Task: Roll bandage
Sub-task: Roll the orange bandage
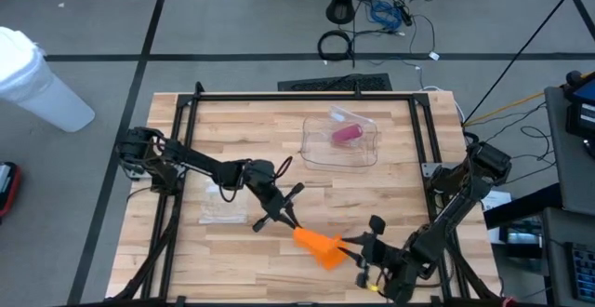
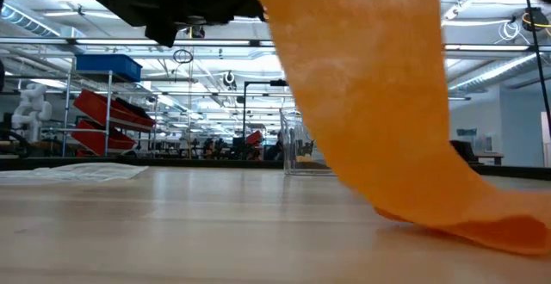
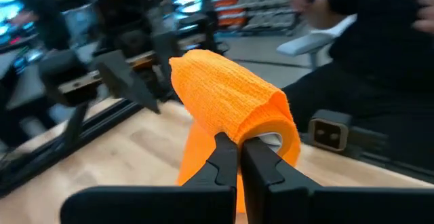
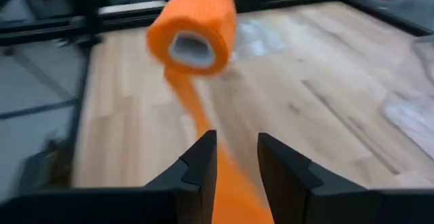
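Looking down from the high view, the orange bandage [image 1: 317, 245] sits near the front edge of the bench [image 1: 279, 126], between the two arms. The left end effector [image 1: 284, 216] touches its rolled end, and the right end effector [image 1: 364, 248] stands just beside the loose tail. The strip runs from the roll toward the front right corner, so the right arm is the nearer one to the free end.

At bench height, the bandage hangs as a broad band from above and its tail lies flat on the wood.

From the left wrist, the fingers [image 3: 224, 157] are pressed together, pinching the roll by its rim; the roll's long axis lies level, across the strip.

From the right wrist, the fingers [image 4: 201, 157] stand apart with the tail running between them, gripping nothing, and the roll's hollow core faces this camera from farther along the strip.
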`<state>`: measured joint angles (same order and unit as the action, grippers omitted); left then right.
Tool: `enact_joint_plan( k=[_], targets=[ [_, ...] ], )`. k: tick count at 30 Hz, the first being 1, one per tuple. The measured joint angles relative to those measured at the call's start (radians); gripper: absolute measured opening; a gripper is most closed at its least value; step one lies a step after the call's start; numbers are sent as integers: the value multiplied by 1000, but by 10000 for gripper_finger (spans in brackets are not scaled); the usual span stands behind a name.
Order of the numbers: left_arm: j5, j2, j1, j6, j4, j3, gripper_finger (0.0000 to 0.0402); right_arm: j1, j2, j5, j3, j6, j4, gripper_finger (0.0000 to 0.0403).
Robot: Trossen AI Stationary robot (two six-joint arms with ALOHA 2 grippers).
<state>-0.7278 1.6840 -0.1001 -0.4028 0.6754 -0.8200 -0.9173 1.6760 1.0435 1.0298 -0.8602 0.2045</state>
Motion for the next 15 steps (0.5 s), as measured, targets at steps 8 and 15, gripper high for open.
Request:
enact_joint_plan(
  k=[8,15],
  targets=[
    [-94,0,-13,-25,53,0,1,-145,-110,216,1,156,-30,93],
    [-94,0,-42,-88,87,-1,0,-103,-27,391,-27,-112,3,93]
  ],
)
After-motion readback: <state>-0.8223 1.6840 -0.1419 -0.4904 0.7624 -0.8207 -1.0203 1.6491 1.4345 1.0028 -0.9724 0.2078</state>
